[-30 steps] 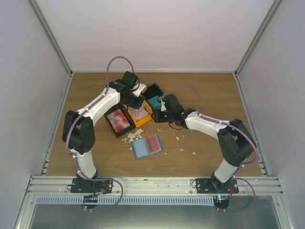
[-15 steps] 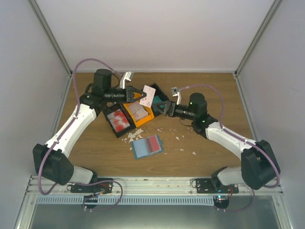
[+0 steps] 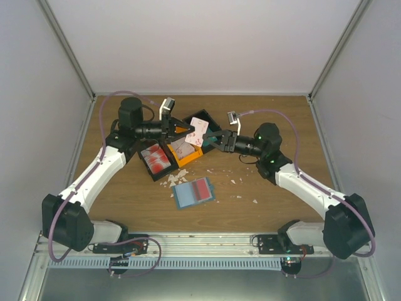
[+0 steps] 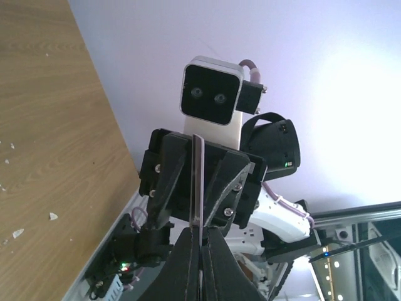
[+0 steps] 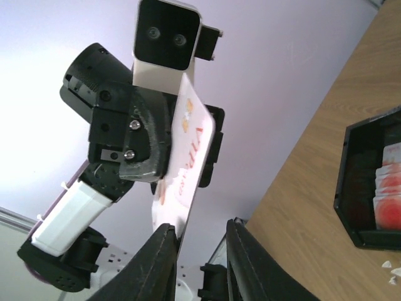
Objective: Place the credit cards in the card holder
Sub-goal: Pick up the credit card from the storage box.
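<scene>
**Left fingers** point(image 3: 185, 129): raised above the desk point(image 3: 125, 200) and pointing toward the right arm. You have them clenched on one credit card point(image 3: 200, 127). In the left wrist view the card runs edge-on, straight out from between the tips.

**Right fingers** point(image 3: 213, 138): also raised, facing your left fingers tip to tip. They are released, with a clear gap between them in the right wrist view. They flank the far end of the same card, and its lower corner sits at the tip of one finger. You cannot tell from these views whether either finger touches it.

**Held credit card**: white with red print, off the desk and tilted. It spans the short space between the two sets of fingers.

**Card holder** point(image 3: 185, 195): flat, blue-teal, lying open on the desk. It is below both sets of fingers, toward the arm bases, and well apart from them. A red credit card point(image 3: 202, 188) rests on its half nearer your right fingers.

**Black bin** point(image 3: 152, 176): on the desk under your left fingers. It holds more red-and-white credit cards point(image 3: 156, 158).

**Orange bin** point(image 3: 185, 160): just beside the black bin, below the gap between the two sets of fingers. Its contents are pale and cannot be made out.

**White scraps** point(image 3: 170, 180): scattered on the desk between the bins and the card holder.
</scene>
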Controlling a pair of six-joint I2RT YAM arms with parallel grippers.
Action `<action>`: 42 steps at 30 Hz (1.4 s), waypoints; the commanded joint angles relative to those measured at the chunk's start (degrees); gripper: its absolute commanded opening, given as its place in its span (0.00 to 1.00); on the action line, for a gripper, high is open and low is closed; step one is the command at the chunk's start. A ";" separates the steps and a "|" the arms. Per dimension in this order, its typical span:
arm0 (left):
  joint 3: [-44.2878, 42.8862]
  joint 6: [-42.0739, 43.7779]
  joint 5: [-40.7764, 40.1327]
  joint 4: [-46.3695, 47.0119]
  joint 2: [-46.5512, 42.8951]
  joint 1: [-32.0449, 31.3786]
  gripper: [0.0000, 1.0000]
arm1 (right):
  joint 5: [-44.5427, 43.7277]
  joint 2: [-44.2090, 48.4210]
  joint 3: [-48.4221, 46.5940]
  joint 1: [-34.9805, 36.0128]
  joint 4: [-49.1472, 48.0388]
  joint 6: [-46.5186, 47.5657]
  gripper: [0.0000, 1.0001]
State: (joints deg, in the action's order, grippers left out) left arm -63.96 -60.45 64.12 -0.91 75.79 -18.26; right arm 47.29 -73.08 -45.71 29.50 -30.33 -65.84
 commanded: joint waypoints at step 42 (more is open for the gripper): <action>24.20 21.00 -30.17 -19.25 -17.97 -2.45 0.57 | -4.94 1.80 7.58 2.73 37.72 28.27 0.00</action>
State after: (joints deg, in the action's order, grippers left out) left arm -46.06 -43.31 43.20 -17.10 61.19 -19.16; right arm 45.01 -70.65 -41.25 32.40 -6.09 -49.41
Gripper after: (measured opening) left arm 0.591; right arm 0.013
